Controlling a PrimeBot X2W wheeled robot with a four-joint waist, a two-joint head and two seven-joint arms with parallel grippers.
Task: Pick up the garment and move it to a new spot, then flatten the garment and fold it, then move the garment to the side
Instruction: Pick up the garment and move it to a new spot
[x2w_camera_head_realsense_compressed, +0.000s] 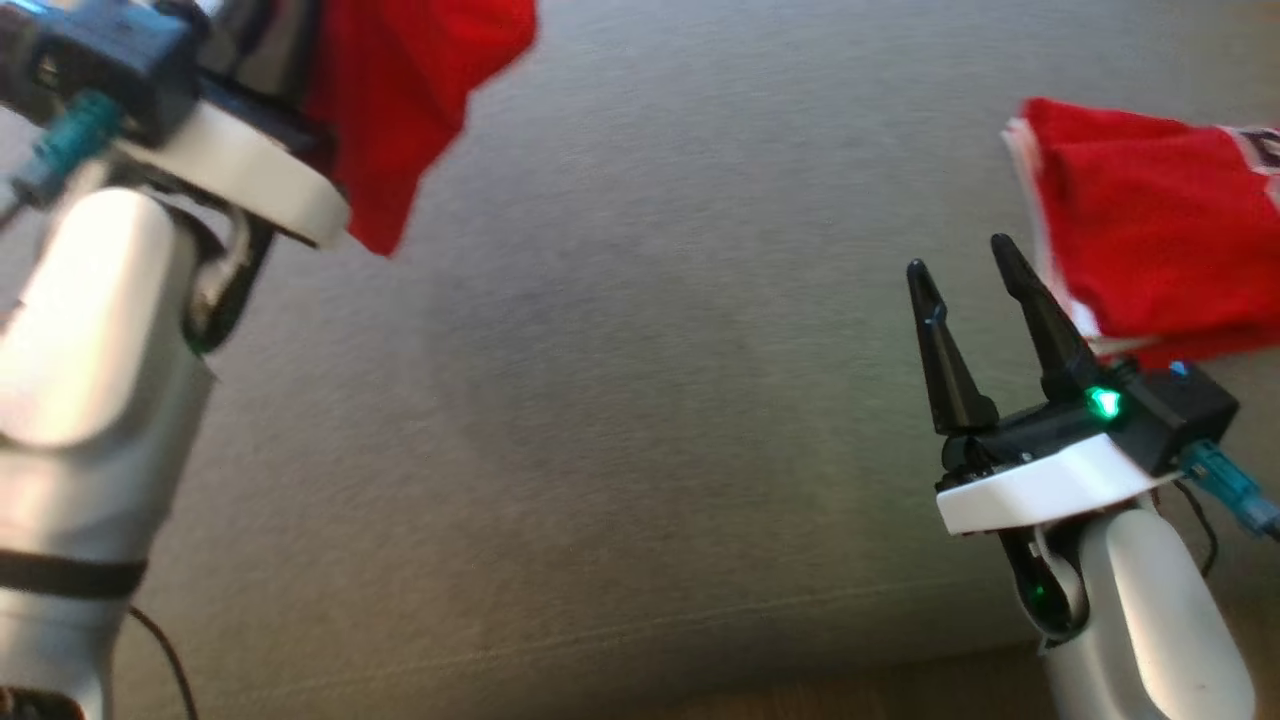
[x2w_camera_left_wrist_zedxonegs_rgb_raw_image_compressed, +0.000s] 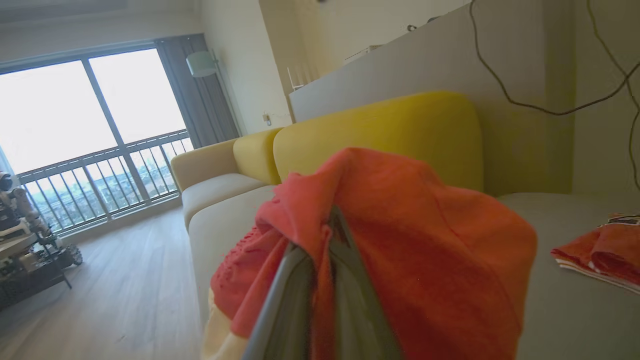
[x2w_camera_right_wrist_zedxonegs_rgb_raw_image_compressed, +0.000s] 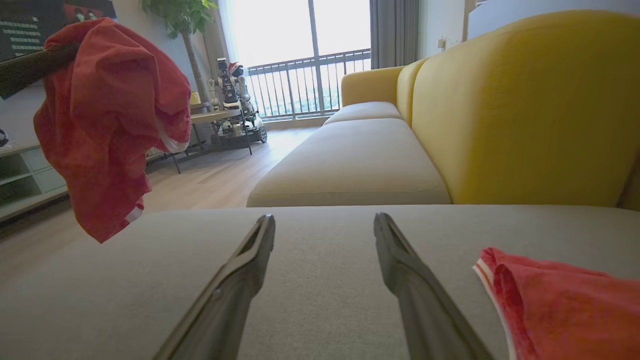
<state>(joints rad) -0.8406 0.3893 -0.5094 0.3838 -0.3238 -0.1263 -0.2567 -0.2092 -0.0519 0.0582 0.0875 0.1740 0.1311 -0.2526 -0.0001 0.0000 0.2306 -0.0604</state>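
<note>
Left wrist view shows you your left gripper (x2w_camera_left_wrist_zedxonegs_rgb_raw_image_compressed: 320, 235) pinching the red garment (x2w_camera_left_wrist_zedxonegs_rgb_raw_image_compressed: 425, 250); head view shows your right gripper (x2w_camera_right_wrist_zedxonegs_rgb_raw_image_compressed: 325, 220) spread wide.

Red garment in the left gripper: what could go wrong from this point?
1. The red garment hangs bunched from the shut left gripper. Set down like this, it would likely land crumpled and be harder to flatten.
2. In the right wrist view it seems to hang near the grey seat's edge, so a slip could drop it to the floor.
3. The open right gripper sits close beside the second red garment and might snag it.
</note>
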